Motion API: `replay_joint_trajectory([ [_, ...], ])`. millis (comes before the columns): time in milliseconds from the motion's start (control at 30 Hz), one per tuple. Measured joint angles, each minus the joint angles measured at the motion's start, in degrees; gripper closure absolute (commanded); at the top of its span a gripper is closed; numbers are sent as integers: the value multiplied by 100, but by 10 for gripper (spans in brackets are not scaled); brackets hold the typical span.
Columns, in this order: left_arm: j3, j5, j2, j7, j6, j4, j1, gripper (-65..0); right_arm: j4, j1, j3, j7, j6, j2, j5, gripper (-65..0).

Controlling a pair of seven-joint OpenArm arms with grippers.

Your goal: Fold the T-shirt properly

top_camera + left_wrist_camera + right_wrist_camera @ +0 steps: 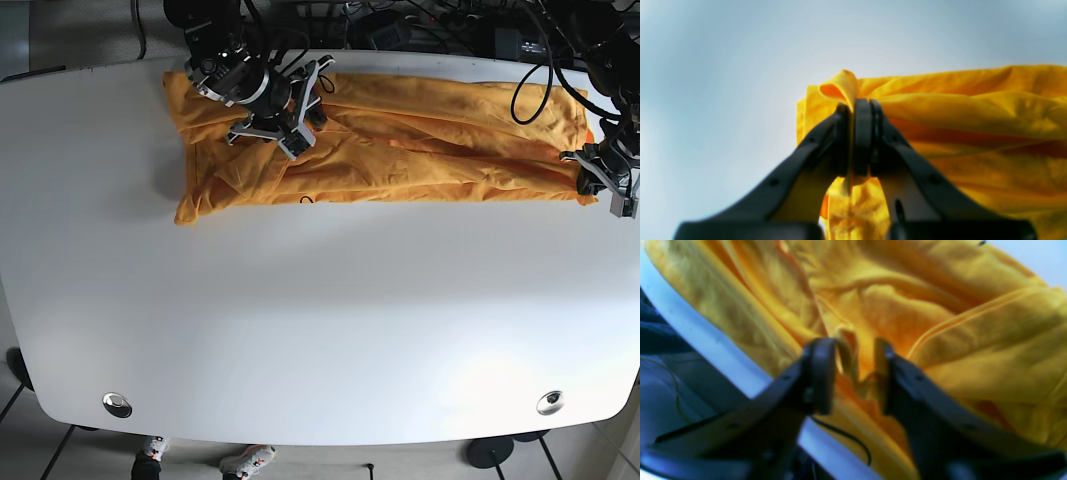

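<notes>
**Soft yellow shirt crumpled beneath two tools**

While the T-shirt is lying in a long crumpled band across the far side of the white table, the right tool, at the left of the base view, is sitting over the cloth with its jaws apart around a raised fold. Over at the right end, the left tool is pinching the shirt's corner tight. The cloth is looking light, limp and prone to bunching, so hems and corners are seeming the best holds. Cables are trailing beyond the far edge, near the arms; nothing else is crowding the shirt.
</notes>
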Motion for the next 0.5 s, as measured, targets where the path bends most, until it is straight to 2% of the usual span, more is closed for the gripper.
replay_joint_trajectory([
  [100,0,0,2,0,0,0,0,0,0,127,890,212,-9,-107,662,-468],
  [167,0,2,2,0,0,0,0,0,-52,400,1410,208,-13,-76,999,-531],
  [300,11,2,4,0,0,0,0,0,-380,815,2124,197,-13,229,1681,-539],
  [500,24,2,11,0,0,0,0,0,-1268,1034,2201,162,-11,769,2970,-539],
])
